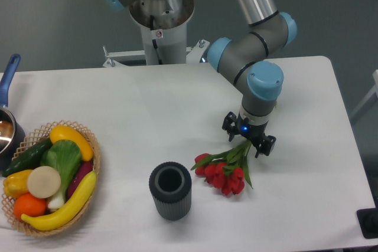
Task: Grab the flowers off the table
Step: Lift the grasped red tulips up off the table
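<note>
The flowers (223, 174) are a small bunch of red tulips with green stems and leaves. They lie flat on the white table (177, 104), right of centre, with the blooms pointing down-left and the stems up-right. My gripper (248, 137) points straight down over the stem end. Its two dark fingers stand apart, one on each side of the stems, so it is open. The stem tips are hidden under the gripper. I cannot tell whether the fingers touch the stems.
A dark ribbed cylindrical cup (170, 190) stands upright just left of the blooms. A wicker basket (88, 172) of toy fruit and vegetables sits at the front left. A pot with a blue handle (8, 116) is at the left edge.
</note>
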Controlling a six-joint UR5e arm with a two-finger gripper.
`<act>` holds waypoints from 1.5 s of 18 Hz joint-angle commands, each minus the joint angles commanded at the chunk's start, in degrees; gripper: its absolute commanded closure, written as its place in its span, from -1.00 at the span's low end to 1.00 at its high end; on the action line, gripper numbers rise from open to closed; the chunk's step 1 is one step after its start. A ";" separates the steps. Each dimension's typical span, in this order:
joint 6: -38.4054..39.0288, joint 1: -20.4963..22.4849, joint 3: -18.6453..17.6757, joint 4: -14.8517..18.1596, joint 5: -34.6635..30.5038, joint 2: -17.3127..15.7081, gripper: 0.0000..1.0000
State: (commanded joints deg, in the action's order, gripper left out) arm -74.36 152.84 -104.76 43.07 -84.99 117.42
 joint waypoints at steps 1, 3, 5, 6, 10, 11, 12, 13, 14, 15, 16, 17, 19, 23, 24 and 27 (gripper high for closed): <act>0.09 0.00 0.09 0.00 -0.09 0.00 0.05; 0.09 0.00 0.00 0.09 -0.09 -0.09 0.45; 0.18 0.00 0.00 0.09 -0.09 -0.09 0.81; 0.18 0.00 0.00 0.09 -0.09 -0.26 0.95; -0.17 0.44 0.53 0.61 0.44 -1.93 1.00; -0.17 0.61 0.79 0.96 0.53 -2.63 1.00; -0.17 0.79 1.05 1.14 0.61 -3.07 1.00; -0.17 1.14 1.23 1.14 0.53 -3.34 1.00; 0.00 1.58 1.49 1.23 0.18 -3.95 1.00; 0.09 1.49 1.75 1.40 -0.17 -4.83 1.00; 0.00 1.67 2.02 1.58 -0.26 -5.36 1.00; -0.09 2.19 2.46 2.28 -0.26 -5.54 1.00; -0.17 4.12 4.21 5.08 -0.26 -5.71 1.00; -0.35 3.69 10.26 11.58 -0.53 -6.15 0.99; -0.44 3.69 11.50 12.64 -0.53 -6.15 0.98; -0.44 3.43 15.10 17.64 -0.53 -5.54 0.98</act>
State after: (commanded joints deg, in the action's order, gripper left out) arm -74.79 156.27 -89.66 60.71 -85.52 111.88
